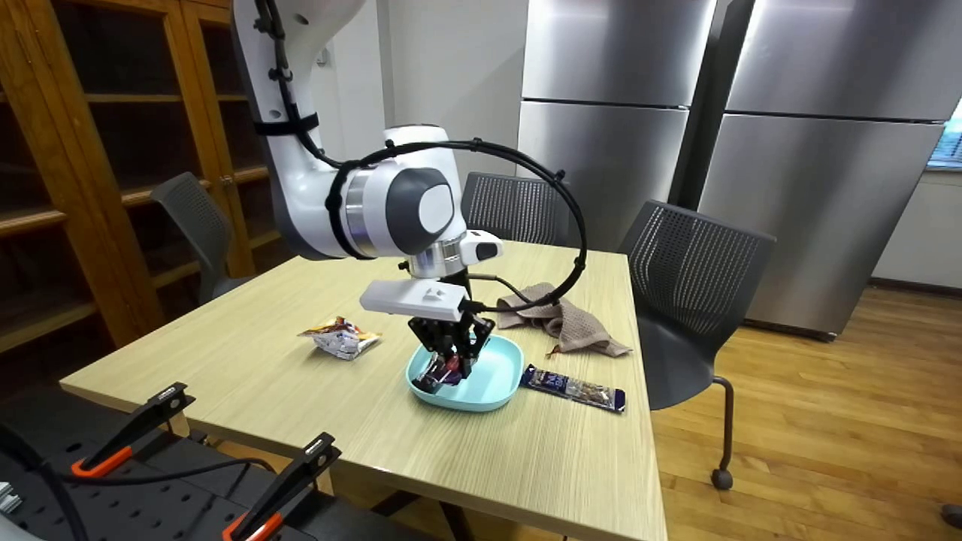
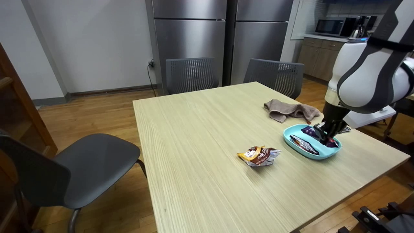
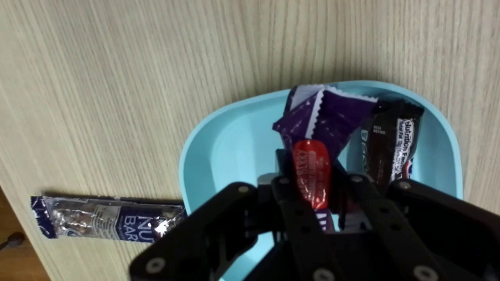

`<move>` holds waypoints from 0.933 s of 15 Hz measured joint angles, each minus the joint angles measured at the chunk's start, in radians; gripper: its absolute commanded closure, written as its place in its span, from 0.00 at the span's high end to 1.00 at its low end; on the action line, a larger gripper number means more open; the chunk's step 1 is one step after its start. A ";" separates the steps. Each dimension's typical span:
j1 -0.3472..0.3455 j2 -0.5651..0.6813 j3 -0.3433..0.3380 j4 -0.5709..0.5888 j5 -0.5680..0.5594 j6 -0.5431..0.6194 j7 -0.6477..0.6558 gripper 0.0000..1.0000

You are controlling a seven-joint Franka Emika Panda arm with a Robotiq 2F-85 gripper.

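Observation:
My gripper (image 3: 311, 169) is shut on a purple and red wrapped bar (image 3: 340, 111), its fingers on both sides of the red middle part. The bar is low over the light blue tray (image 3: 234, 144); whether it touches the tray's bottom I cannot tell. Beside it in the tray lies a dark brown bar (image 3: 381, 144), seen also as a dark wrapper (image 2: 304, 144) in an exterior view. Just outside the tray, a nut bar (image 3: 117, 218) in a clear and navy wrapper rests on the table. The arm partly hides that nut bar (image 2: 345, 129) in an exterior view.
A crumpled orange, brown and silver snack bag (image 2: 259, 156) lies on the table, apart from the tray. A brownish cloth (image 1: 564, 319) is bunched beyond the tray. Chairs (image 1: 691, 300) surround the table, and black clamps with orange parts (image 1: 285, 485) stand near its edge.

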 measured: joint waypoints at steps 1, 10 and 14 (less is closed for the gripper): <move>0.000 0.003 0.000 0.003 0.000 0.001 0.000 0.06; 0.001 0.026 0.006 0.036 0.006 0.005 0.000 0.76; 0.001 0.024 0.008 0.041 0.008 0.025 0.000 1.00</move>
